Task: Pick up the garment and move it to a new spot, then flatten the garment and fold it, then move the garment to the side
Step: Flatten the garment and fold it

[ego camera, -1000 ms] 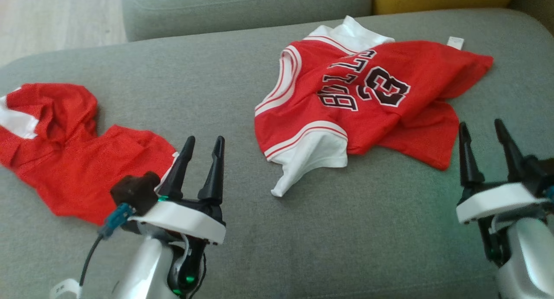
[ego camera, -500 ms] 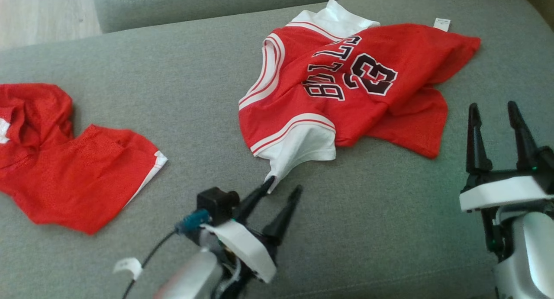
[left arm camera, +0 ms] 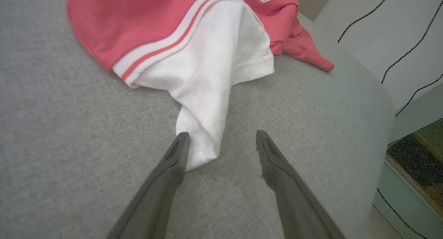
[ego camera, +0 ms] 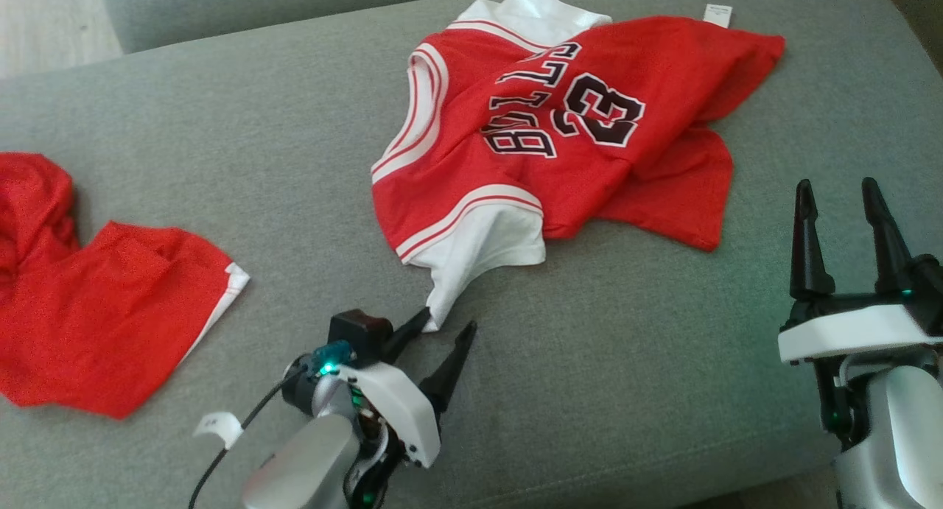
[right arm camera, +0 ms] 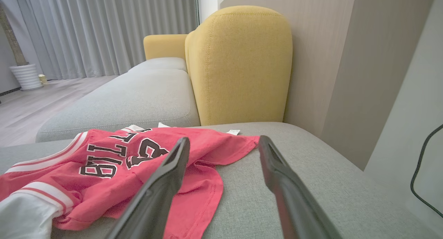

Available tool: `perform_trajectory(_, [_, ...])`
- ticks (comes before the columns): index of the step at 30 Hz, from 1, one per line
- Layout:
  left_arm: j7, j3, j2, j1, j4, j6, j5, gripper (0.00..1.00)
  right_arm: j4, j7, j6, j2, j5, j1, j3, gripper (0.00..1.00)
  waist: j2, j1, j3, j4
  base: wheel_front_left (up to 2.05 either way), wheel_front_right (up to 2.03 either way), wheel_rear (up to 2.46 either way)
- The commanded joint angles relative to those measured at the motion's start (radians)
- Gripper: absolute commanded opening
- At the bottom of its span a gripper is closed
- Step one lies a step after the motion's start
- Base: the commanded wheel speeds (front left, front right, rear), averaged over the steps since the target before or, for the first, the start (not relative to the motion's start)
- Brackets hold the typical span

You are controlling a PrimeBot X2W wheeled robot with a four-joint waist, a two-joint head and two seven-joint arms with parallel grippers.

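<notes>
Where right wrist view shows jersey (right arm camera: 114, 183), head view adds red cloth (ego camera: 96, 325).

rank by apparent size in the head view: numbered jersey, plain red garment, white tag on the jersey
1. numbered jersey
2. plain red garment, though the view's left edge crops it
3. white tag

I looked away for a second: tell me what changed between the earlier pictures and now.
The left gripper swung from beside the red garment to the white sleeve tip of the number 23 jersey. Its jaws are open and grip nothing yet. The head camera shifted too. The right gripper, open, and both garments stayed put.
</notes>
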Motion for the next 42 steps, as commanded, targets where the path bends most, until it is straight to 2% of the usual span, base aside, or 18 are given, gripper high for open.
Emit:
perform_trajectory(1, [-0.005,0.027,0.001,-0.051,-0.013,0.007,-0.001,1.0,-0.04,-0.004,-0.001,-0.002,-0.008,-0.024,0.019,1.0,0.0,0.0,0.006,-0.007,0.0,0.0,0.0])
perform_trajectory(4, [-0.004,0.024,-0.003,-0.069,0.019,0.009,-0.002,1.0,-0.038,-0.008,-0.001,0.001,-0.006,-0.027,0.017,1.0,0.0,0.0,0.015,-0.018,0.0,0.0,0.0])
perform_trajectory(5, [-0.003,0.024,-0.005,-0.072,0.027,0.006,-0.01,0.28,-0.036,-0.008,-0.001,0.001,-0.007,-0.027,0.015,1.0,0.0,0.0,0.016,-0.02,0.0,0.0,0.0])
perform_trajectory(6, [-0.005,0.027,-0.007,-0.077,0.031,0.004,-0.018,0.0,-0.034,-0.008,-0.001,0.002,-0.007,-0.026,0.014,1.0,0.0,0.0,0.017,-0.02,0.0,0.0,0.0])
perform_trajectory(10, [-0.018,0.052,-0.013,-0.088,0.015,-0.005,-0.051,0.0,-0.015,0.004,-0.001,0.004,-0.006,-0.018,0.019,1.0,0.0,0.0,0.013,-0.011,0.0,0.0,0.0])
perform_trajectory(13, [-0.026,0.102,-0.017,-0.077,-0.05,-0.013,-0.118,0.0,0.002,0.023,-0.001,0.008,-0.002,-0.011,0.031,1.0,0.0,0.0,0.004,0.008,0.0,0.0,0.0])
perform_trajectory(15, [-0.028,0.168,-0.017,-0.068,-0.136,-0.016,-0.159,0.0,0.019,0.043,-0.001,0.013,0.003,-0.006,0.029,1.0,0.0,0.0,-0.004,0.025,0.0,0.0,0.0])
perform_trajectory(17, [-0.028,0.276,-0.017,-0.042,-0.244,-0.017,-0.168,0.0,0.04,0.068,-0.001,0.02,0.014,-0.001,0.026,1.0,0.0,0.0,-0.01,0.043,0.0,0.0,0.0])
perform_trajectory(19, [-0.028,0.349,-0.016,-0.004,-0.325,-0.017,-0.14,0.0,0.06,0.086,-0.001,0.027,0.025,0.002,0.026,1.0,0.0,0.0,-0.017,0.06,0.0,0.0,0.0])
perform_trajectory(22, [-0.028,0.405,-0.019,0.048,-0.416,-0.018,-0.11,0.0,0.093,0.113,-0.001,0.039,0.049,0.002,0.013,1.0,0.0,0.0,-0.026,0.078,0.0,0.0,0.0])
perform_trajectory(31, [-0.028,0.46,-0.03,0.12,-0.549,-0.018,-0.091,0.0,0.243,0.223,-0.001,0.058,0.11,-0.054,-0.045,1.0,0.0,0.0,-0.023,0.105,0.0,0.0,0.0])
perform_trajectory(36, [-0.028,0.464,-0.032,0.118,-0.56,-0.018,-0.07,0.0,0.312,0.233,-0.001,0.059,0.149,-0.101,-0.046,1.0,0.0,0.0,0.001,0.114,0.0,0.0,0.0])
perform_trajectory(42, [-0.028,0.461,-0.033,0.104,-0.564,-0.018,-0.06,0.0,0.373,0.217,-0.001,0.059,0.145,-0.147,-0.044,1.0,0.0,0.0,0.028,0.122,0.0,0.0,0.0])
